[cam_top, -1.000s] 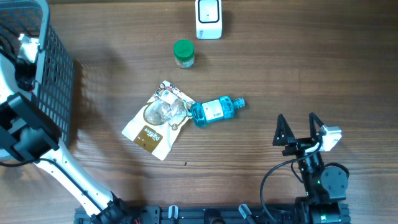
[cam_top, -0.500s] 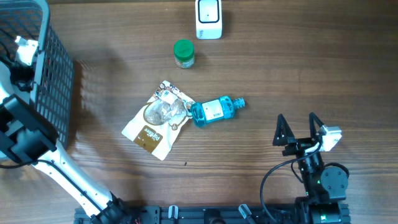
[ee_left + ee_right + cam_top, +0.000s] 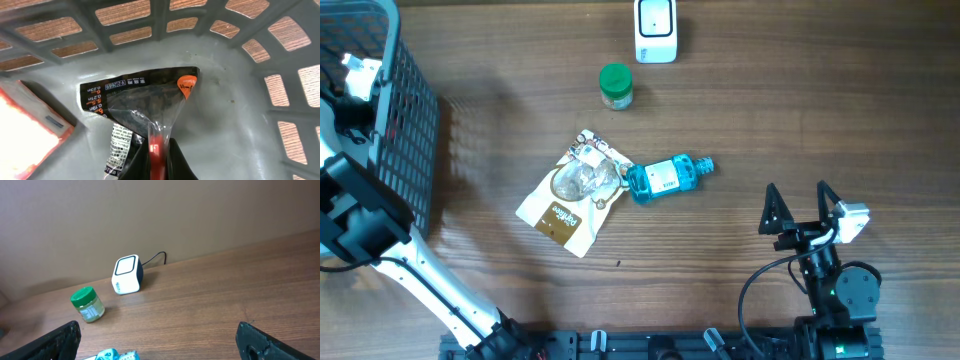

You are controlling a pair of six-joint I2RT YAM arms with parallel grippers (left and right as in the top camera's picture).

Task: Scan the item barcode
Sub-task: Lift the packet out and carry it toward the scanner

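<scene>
In the left wrist view, a dark plastic packet (image 3: pixel 145 100) with an orange spot and white printed labels lies on the grey floor of the basket (image 3: pixel 280 100). My left gripper (image 3: pixel 156 156) is shut on the packet's near edge, a clear and red strip pinched between the black fingers. From overhead the left arm (image 3: pixel 355 200) shows, reaching into the basket (image 3: pixel 410 110) at the far left. The white scanner (image 3: pixel 655 30) stands at the table's back edge, also the scanner (image 3: pixel 127 274) in the right wrist view. My right gripper (image 3: pixel 802 212) is open and empty at the front right.
A green-lidded jar (image 3: pixel 615 86) stands near the scanner. A blue bottle (image 3: pixel 665 178) lies beside a white and brown pouch (image 3: pixel 565 200) mid-table. An orange and white box (image 3: pixel 25 125) lies in the basket left of the packet.
My left wrist has shifted slightly toward the back inside the basket, and its jaws have closed. The right arm and the table items have not moved.
</scene>
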